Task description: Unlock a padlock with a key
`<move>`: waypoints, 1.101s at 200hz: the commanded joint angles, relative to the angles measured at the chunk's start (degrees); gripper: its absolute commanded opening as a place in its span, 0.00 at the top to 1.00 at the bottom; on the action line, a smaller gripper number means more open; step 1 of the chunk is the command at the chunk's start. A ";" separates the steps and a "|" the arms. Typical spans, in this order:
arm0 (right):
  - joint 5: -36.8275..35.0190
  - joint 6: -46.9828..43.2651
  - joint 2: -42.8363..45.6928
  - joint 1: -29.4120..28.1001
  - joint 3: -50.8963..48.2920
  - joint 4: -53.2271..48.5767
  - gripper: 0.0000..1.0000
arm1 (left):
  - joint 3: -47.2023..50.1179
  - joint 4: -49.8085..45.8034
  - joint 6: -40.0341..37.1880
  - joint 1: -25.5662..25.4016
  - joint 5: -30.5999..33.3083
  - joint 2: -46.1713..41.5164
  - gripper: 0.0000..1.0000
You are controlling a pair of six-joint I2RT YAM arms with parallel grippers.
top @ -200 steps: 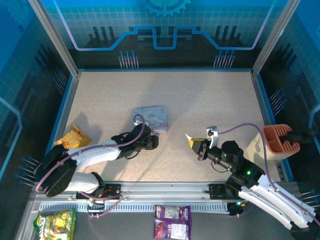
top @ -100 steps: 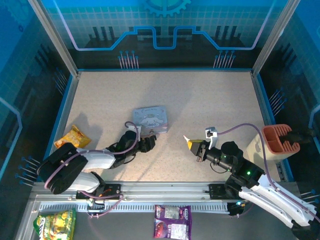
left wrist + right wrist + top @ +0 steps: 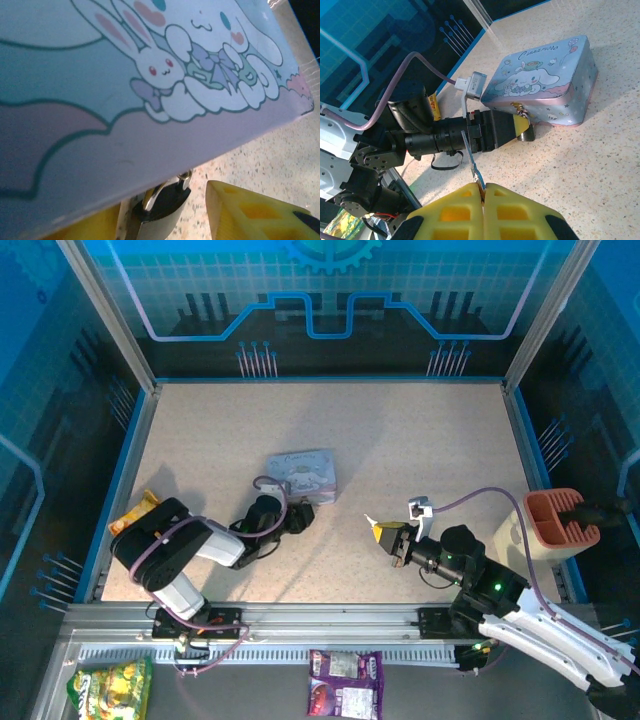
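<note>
At the near side of the tin, the left pincer is set low over the surface with its yellow fingers spread. Between them, in the left wrist view, the padlock is framed. A gap is seen between its dark body and the finger on the right, while contact on the other side cannot be told. The silvery shackle is seen rising to a small brassy fitting under the edge of the pale blue tin, which is printed with cartoon rabbits.

In the right wrist view the padlock is found just at the tips of the left pincer, against the front wall of the tin. The right pincer is held apart from them, its yellow fingers pressed together on the head of the key. The key's thin blade is pointed toward the left pincer and the padlock. From above, the right pincer is seen to the right of the tin.
</note>
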State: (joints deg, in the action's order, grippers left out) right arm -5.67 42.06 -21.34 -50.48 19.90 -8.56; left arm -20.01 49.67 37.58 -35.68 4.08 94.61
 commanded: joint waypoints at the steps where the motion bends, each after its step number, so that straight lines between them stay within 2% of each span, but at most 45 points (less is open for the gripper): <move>1: -1.44 0.65 0.60 -0.80 0.84 -0.14 1.00 | -2.17 -0.63 1.80 0.49 -2.83 3.23 0.54; 32: -1.63 0.62 0.31 -0.96 0.71 0.12 1.00 | -2.42 -0.51 2.42 0.49 -2.58 4.01 0.62; 69: -1.57 0.76 -0.37 -1.13 0.58 0.99 1.00 | -2.58 -0.71 2.50 0.46 -2.98 3.92 0.78; 130: -0.95 6.19 -5.65 -0.78 0.27 2.35 1.00 | -0.55 0.32 9.03 0.43 -5.03 -0.28 0.84; 152: 2.71 10.35 -9.54 0.55 -1.11 7.47 1.00 | 0.86 1.30 12.13 0.42 -5.72 -2.45 0.87; 165: 8.33 14.02 -13.50 3.06 -2.55 12.63 1.00 | 1.52 1.73 13.78 0.40 -6.13 -4.04 0.87; 185: 15.46 17.74 -20.32 6.49 -1.62 13.78 1.00 | 1.77 1.91 15.78 0.43 -7.54 -6.23 0.87; 220: 17.16 20.76 -26.74 6.88 -1.66 18.16 1.00 | 0.85 -1.05 17.56 0.41 -8.80 -10.06 0.88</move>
State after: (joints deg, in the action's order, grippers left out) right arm 6.87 58.30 -45.67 -44.18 18.33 3.05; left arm -18.55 48.71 52.64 -35.31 -2.09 88.18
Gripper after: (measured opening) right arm 0.047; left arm 0.144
